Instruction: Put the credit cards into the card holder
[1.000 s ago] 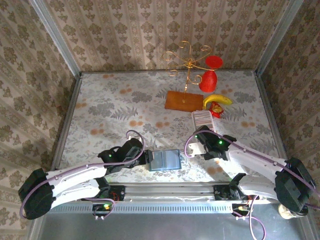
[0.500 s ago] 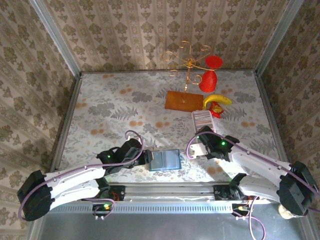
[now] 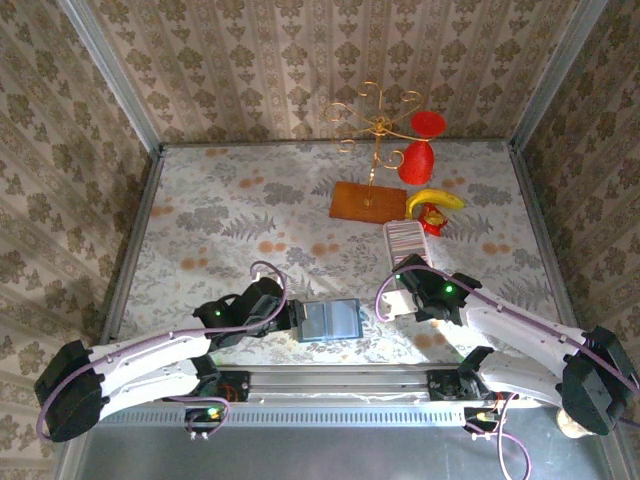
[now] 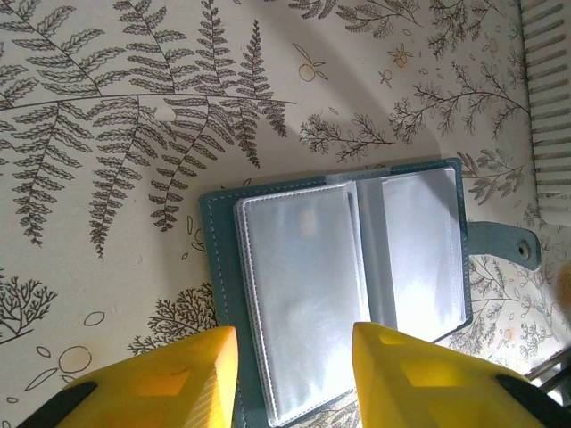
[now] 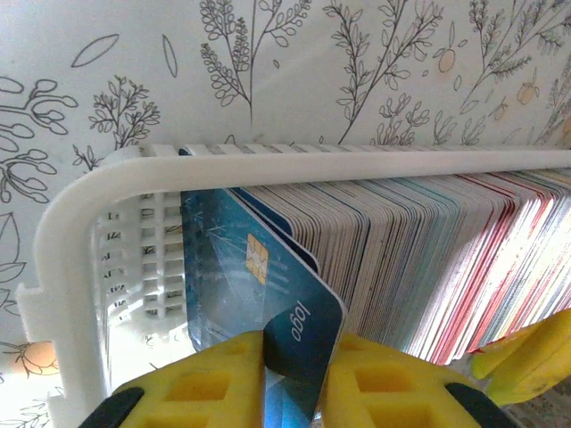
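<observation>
Teal card holder [image 3: 332, 320] lies open and flat at the near centre of the table [image 3: 220, 220]. Its long axis runs left-right, clear sleeves face up, and a darker snap tab sticks off one edge. Left arm stretches low from the near-left corner toward the centre. Left gripper [image 3: 291, 318] sits at the holder's left edge with its jaws apart, the yellow fingers [image 4: 169, 383] spaced across that edge, not squeezing it.

Right arm folds in from near-right with a low elbow, wrist aimed far. Right gripper [image 5: 293, 383] is at the near end of the white slotted tray [image 3: 404, 236], whose long axis runs near-far. Credit cards [image 5: 428, 250] stand on edge, packed in a row in the tray. The right jaws are clamped on a blue card [image 5: 236, 259] at the row's end. It is tilted, with a gold chip showing and "logo" printed by the gripped corner.
</observation>
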